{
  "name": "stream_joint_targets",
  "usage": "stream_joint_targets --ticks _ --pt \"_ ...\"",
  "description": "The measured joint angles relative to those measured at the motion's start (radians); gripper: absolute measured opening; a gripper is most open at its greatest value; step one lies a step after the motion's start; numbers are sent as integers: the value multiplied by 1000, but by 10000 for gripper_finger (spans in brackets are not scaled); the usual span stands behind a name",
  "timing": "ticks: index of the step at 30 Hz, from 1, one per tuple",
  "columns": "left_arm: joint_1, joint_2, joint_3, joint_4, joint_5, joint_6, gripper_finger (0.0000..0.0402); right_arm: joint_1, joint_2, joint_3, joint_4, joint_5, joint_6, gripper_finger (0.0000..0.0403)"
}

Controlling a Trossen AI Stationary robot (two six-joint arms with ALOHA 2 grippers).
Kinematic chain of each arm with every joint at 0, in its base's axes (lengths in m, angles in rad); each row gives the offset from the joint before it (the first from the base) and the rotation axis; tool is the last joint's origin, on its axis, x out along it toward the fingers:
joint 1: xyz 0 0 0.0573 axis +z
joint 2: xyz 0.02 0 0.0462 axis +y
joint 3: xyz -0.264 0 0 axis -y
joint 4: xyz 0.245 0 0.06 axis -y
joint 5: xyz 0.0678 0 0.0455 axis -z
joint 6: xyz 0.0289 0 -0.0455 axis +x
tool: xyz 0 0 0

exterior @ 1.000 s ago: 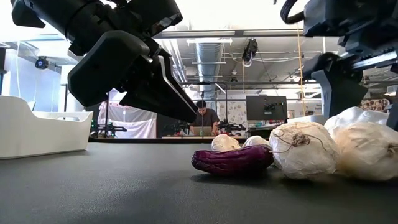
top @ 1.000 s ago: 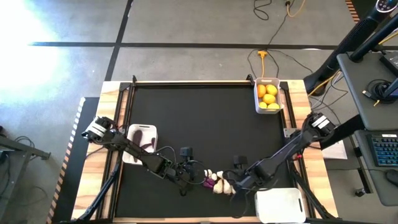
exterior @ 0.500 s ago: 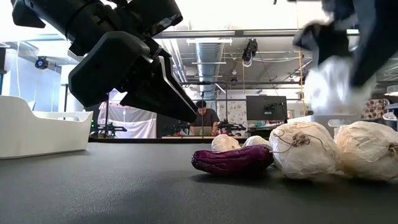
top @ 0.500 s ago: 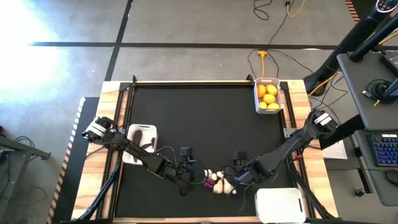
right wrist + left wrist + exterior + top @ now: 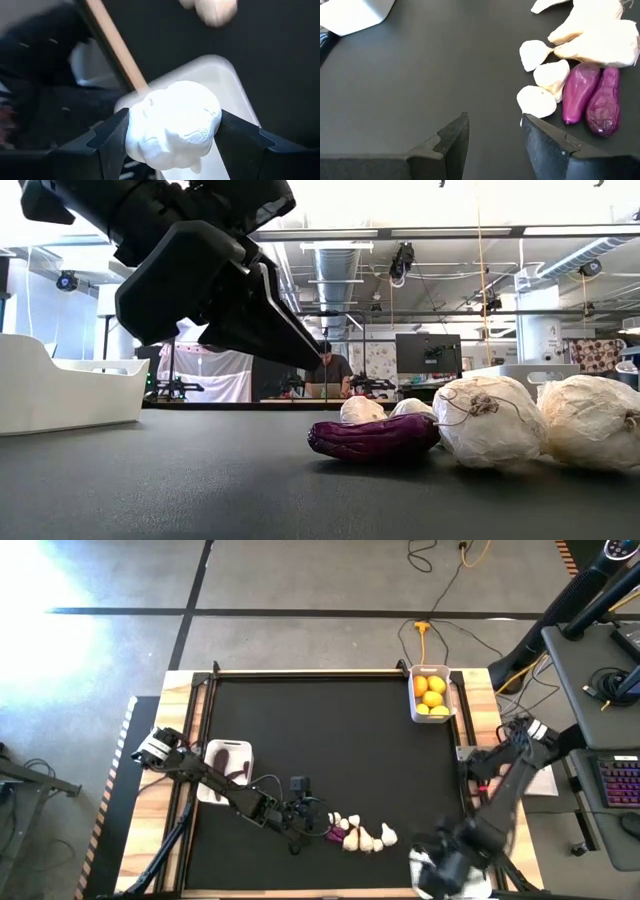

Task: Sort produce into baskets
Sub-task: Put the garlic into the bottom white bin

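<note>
table (image 5: pixel 330 730): matt black | garlic bulbs (image 5: pixel 490 420): papery, wrinkled | eggplants (image 5: pixel 592 95): glossy purple

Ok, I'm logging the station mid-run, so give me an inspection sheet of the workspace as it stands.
Surface: black mat on a wooden table, bare in the middle.
Job's things: garlic bulbs and purple vegetables clustered near the front edge; citrus fruits in the far right basket; left basket holds a dark item; front right basket under the right arm.
Clutter: nothing seen.
Grippers: left gripper open, hovering beside the cluster; right gripper shut on a garlic bulb over the front right basket.
Cables: orange and dark cords on the floor behind the table.
Surroundings: desk with keyboard at right; a person seated far back.
</note>
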Motion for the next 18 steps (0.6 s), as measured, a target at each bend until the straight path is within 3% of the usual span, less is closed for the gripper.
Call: stream_joint_targets --ticks 6,18 --pt "0 0 0 47 -1 15 166 130 100 -60 -3 23 154 252" --pt "0 0 0 97 -1 23 166 130 260 -67 26 9 146 300"
